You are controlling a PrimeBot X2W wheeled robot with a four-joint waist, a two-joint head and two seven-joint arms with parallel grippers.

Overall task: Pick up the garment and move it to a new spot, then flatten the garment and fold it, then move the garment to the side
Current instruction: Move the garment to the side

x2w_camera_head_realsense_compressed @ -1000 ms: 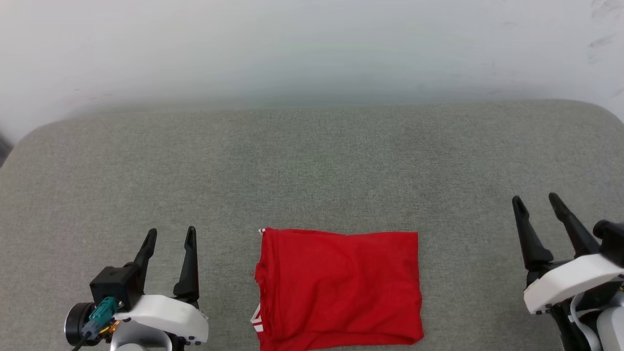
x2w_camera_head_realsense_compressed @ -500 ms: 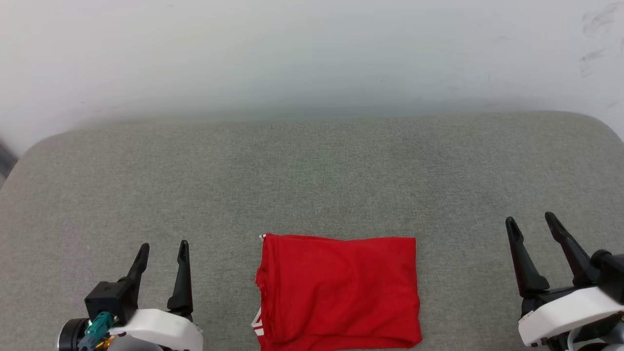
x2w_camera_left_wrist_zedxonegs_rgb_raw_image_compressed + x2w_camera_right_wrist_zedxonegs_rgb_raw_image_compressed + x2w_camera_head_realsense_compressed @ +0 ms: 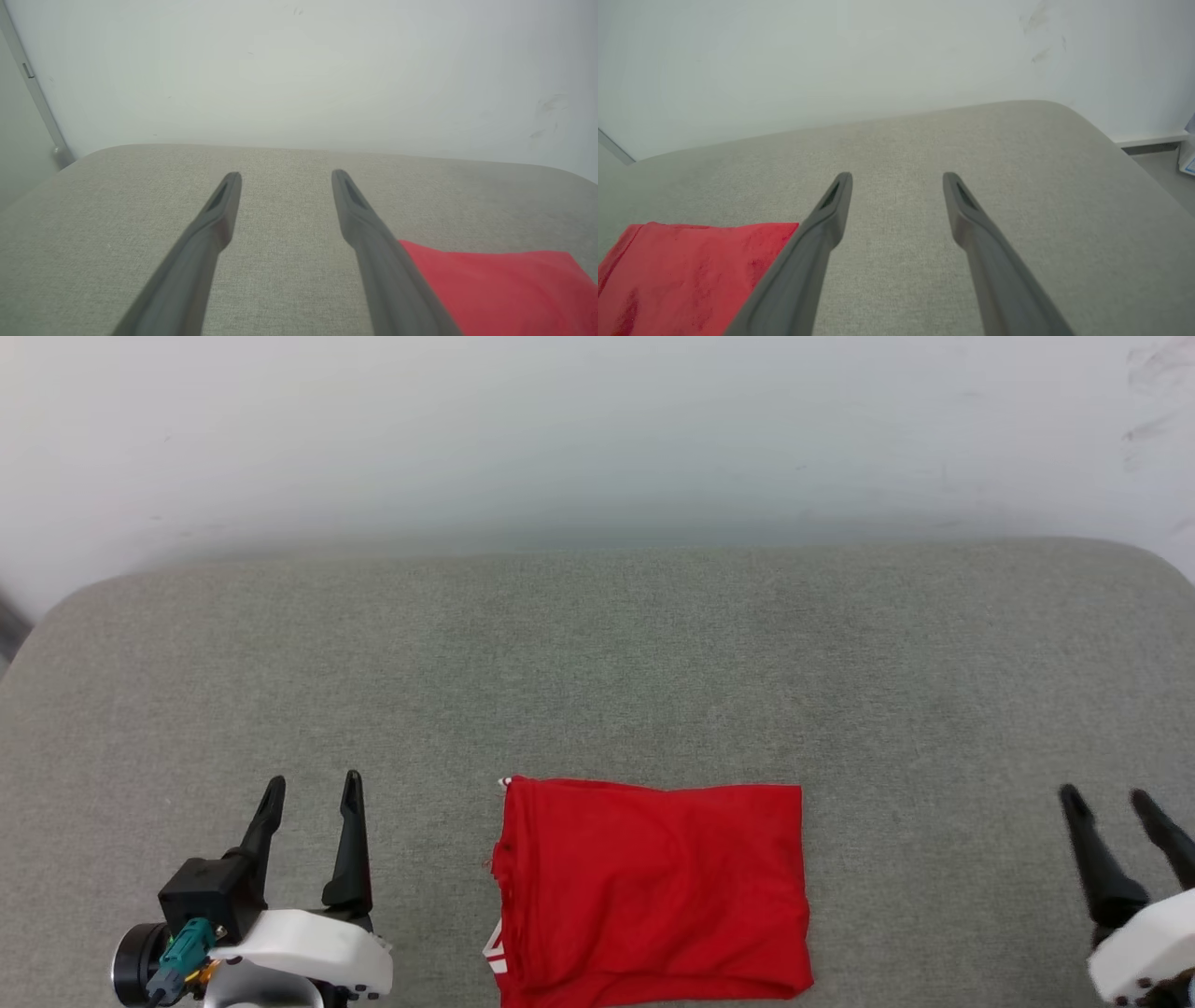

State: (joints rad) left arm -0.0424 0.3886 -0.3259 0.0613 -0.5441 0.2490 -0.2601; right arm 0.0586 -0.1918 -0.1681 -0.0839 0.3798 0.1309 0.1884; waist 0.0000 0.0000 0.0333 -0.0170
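A plain white wall (image 3: 597,420) stands behind a big grey fabric cushion (image 3: 597,663) with round corners. The folded red garment (image 3: 653,887) lies flat in the middle of its near edge. The left tool (image 3: 314,780) and right tool (image 3: 1105,795) hang wide open on either side, touching nothing.

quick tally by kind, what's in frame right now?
Red garment, folded: 1
Open grippers: 2, left gripper and right gripper, each off to one side of the garment
Grey padded surface: 1
Total: 4
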